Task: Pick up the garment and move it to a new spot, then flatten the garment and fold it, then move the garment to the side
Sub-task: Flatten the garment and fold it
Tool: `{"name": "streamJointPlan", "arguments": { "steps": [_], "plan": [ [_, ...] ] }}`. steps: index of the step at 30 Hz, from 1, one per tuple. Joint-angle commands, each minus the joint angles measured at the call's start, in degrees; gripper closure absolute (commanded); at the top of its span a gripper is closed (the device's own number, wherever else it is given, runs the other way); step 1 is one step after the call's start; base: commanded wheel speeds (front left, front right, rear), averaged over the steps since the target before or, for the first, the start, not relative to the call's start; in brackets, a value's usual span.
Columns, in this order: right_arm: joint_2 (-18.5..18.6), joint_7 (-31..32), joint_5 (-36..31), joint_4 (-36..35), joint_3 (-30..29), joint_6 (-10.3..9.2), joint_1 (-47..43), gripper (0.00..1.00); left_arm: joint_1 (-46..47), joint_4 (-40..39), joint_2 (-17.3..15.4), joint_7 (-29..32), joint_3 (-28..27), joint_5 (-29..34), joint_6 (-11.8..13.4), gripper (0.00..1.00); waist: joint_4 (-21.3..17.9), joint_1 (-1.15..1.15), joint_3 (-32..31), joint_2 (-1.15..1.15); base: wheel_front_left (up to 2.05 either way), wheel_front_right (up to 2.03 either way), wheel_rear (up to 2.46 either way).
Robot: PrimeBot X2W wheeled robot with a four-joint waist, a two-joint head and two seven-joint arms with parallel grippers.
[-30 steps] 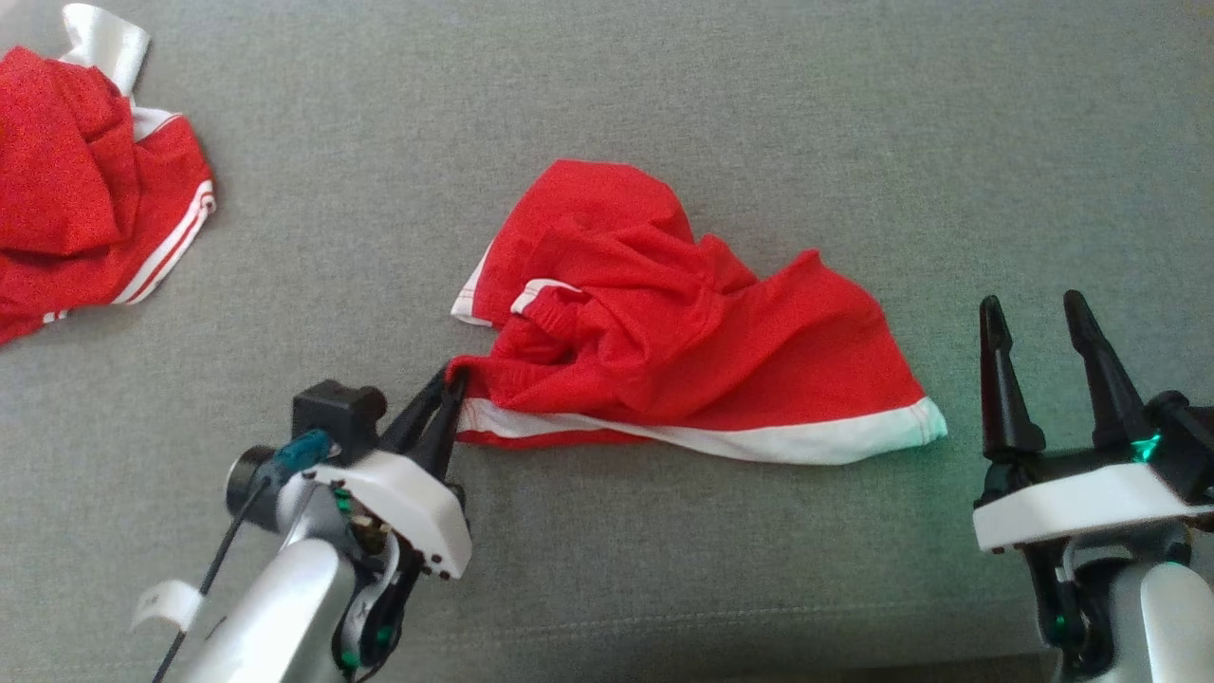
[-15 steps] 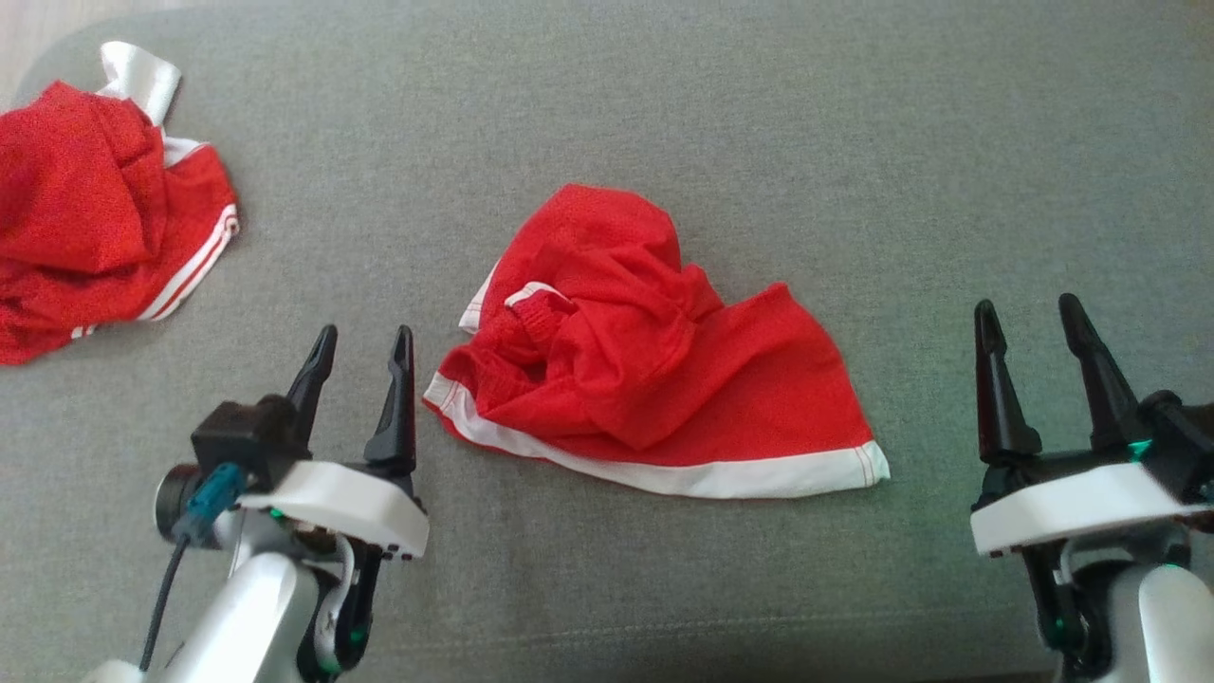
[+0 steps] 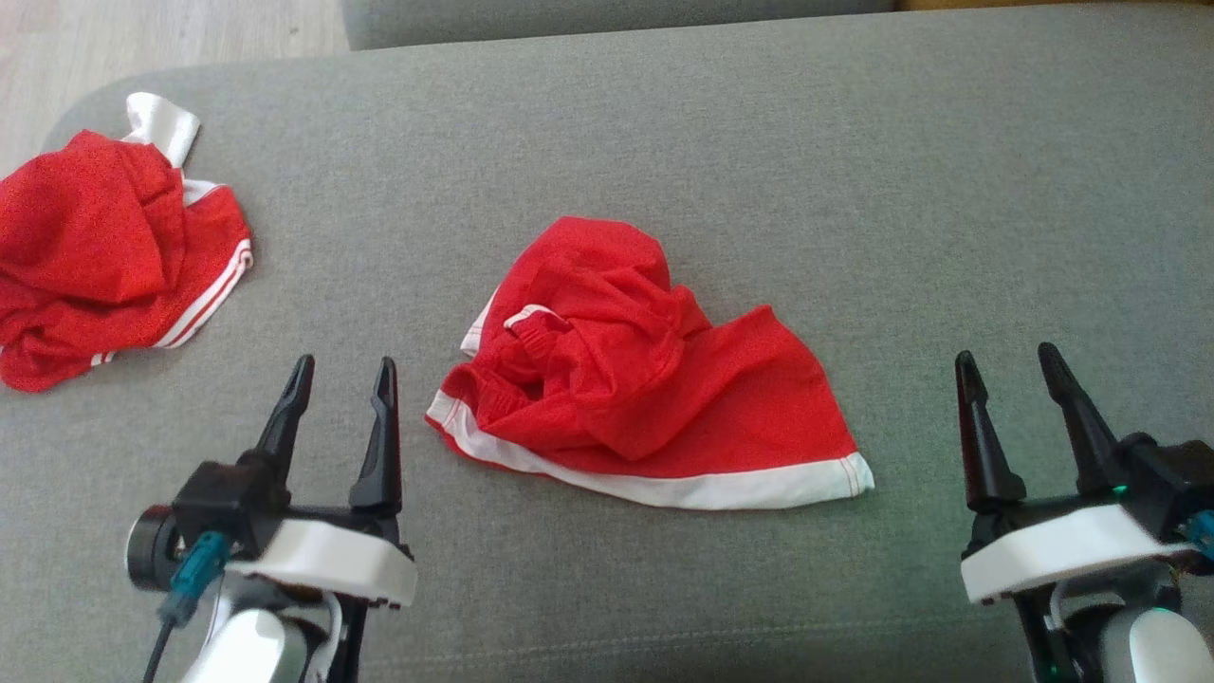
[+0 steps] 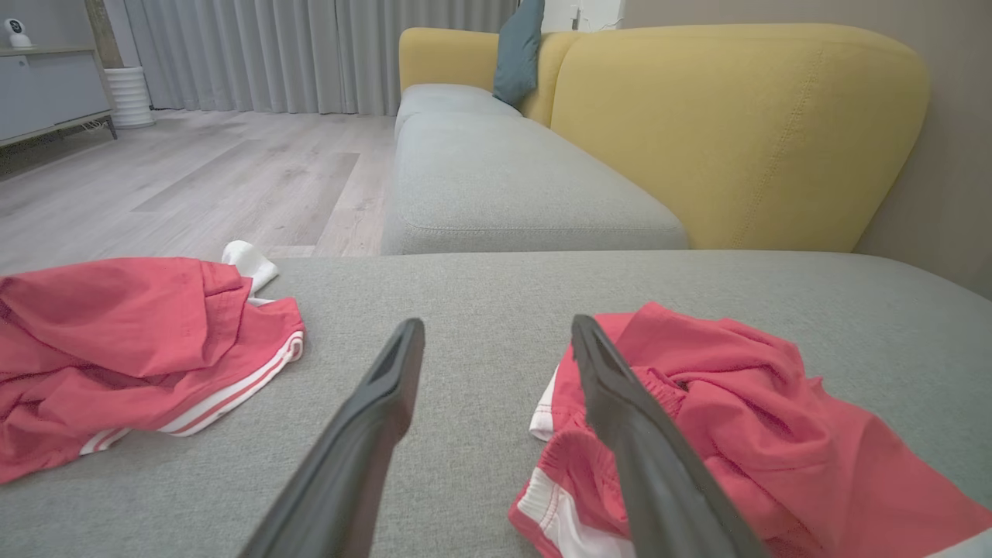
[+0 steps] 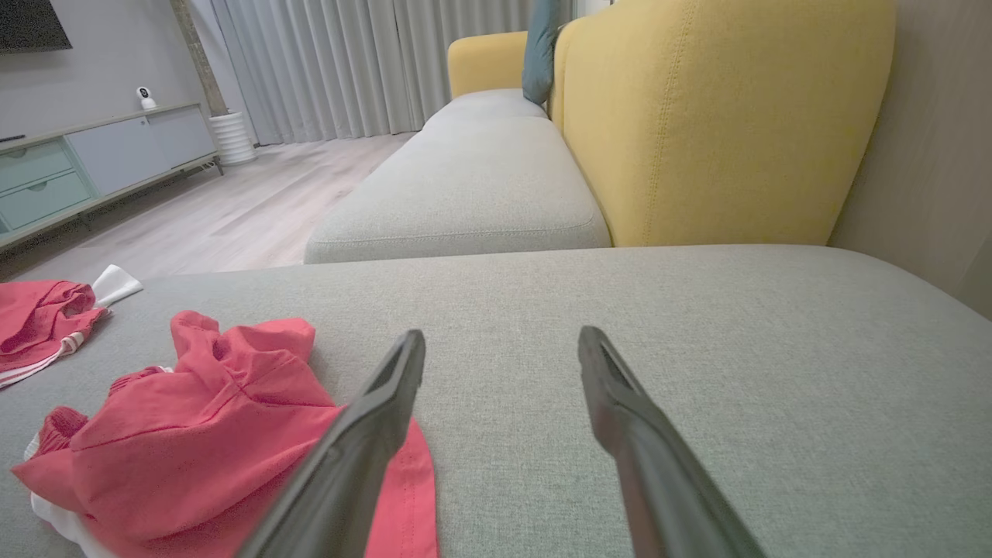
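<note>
The garment (image 3: pixel 645 398), red shorts w/ a white hem band, lies crumpled on the grey sofa seat (image 3: pixel 806 142), roughly mid-seat in the head view. It's bunched up: fabric heaped twd the far-left part, elastic waistband showing in the folds, one leg spread flatter to the right w/ the white band along the near edge. Nothing grips it.

The left jaws stand wide open, empty. Their fingers (image 3: pixel 377 446) point away from the robot, just beside the garment's near-left corner, w/ a strip of bare cushion btwn in the head view. In the left wrist view the fingers (image 4: pixel 372 434) stand well apart. The right-hand one overlaps the edge of the garment (image 4: pixel 759 434) in the picture, but can't tell from that view if it touches.

The right jaws are also wide open, empty. Their fingers (image 3: pixel 982 446) sit at the lower right of the head view, apart from the garment's right hem end, bare seat btwn. In the right wrist view the fingers (image 5: pixel 364 442) spread over the seat, w/ the garment (image 5: pixel 194 434) off to their left and the left-hand finger crossing its edge in the picture.

A second red garment (image 3: pixel 104 256) w/ white stripes lies heaped at the seat's far left edge, well apart from the first. Behind: another grey seat section (image 4: pixel 504 178), yellow backrest (image 4: pixel 736 132), teal cushion (image 4: pixel 518 46), wood floor (image 4: pixel 194 170), grey curtains (image 4: pixel 310 54), low cabinet (image 5: pixel 93 163)
</note>
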State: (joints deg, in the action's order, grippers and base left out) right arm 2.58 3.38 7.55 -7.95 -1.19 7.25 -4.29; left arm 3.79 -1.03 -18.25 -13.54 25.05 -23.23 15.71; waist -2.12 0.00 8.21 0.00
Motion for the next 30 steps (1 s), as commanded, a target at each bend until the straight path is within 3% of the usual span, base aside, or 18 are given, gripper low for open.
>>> {"name": "streamJointPlan", "arguments": {
  "steps": [1,17,26,30],
  "plan": [
    [0.3,0.3,-0.3,-2.4,1.6,0.24,0.8,0.00,1.3,-2.6,-1.8,-0.1,-2.5,0.7,0.6,0.00,0.0,0.00,-0.2,0.00,0.00,0.00,0.00],
    [0.3,0.8,-0.4,-3.5,2.1,0.24,1.0,0.00,0.2,-4.5,-2.6,1.4,-1.8,0.9,1.9,0.00,0.1,0.00,0.2,0.00,0.00,0.00,0.00],
    [0.3,0.7,0.0,-3.1,2.7,0.24,1.8,0.00,3.0,0.6,-1.5,7.9,2.3,-1.9,-2.6,0.00,-0.2,0.00,2.1,0.00,0.00,0.00,0.00],
    [0.3,0.5,0.4,-2.4,3.2,0.24,2.6,0.00,5.5,6.8,0.1,11.5,4.1,-4.0,-5.0,0.00,-1.0,0.00,3.7,0.00,0.00,0.00,0.00]
  ]
}}
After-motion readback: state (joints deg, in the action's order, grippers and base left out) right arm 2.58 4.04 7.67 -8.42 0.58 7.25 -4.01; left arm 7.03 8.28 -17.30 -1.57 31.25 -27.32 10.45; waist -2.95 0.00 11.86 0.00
